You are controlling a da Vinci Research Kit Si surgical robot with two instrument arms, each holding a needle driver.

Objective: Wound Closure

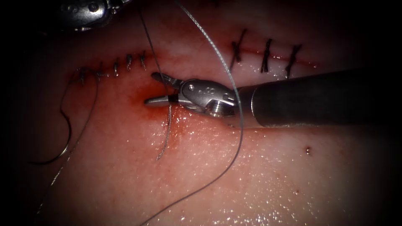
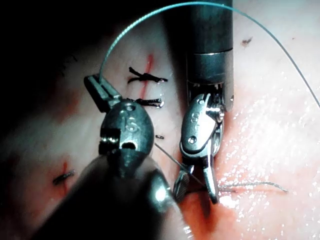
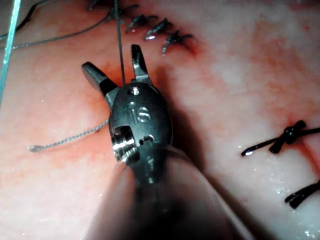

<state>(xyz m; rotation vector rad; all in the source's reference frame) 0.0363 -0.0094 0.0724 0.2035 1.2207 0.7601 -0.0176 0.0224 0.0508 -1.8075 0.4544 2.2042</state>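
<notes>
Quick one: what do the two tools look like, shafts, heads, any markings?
Right arm's tool: dark matte cylindrical shaft, polished silver wrist with round pivot screws, slim two-jaw metal claw. Left arm's tool: same silver rounded head, dark serrated claw. Both heads carry a stamped two-character marking.

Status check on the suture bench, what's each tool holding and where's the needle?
Right tool open, a taut thread strand running between its jaws. Left tool shut on light thread. Needle lying free on the tissue, left end of the cut.
</notes>
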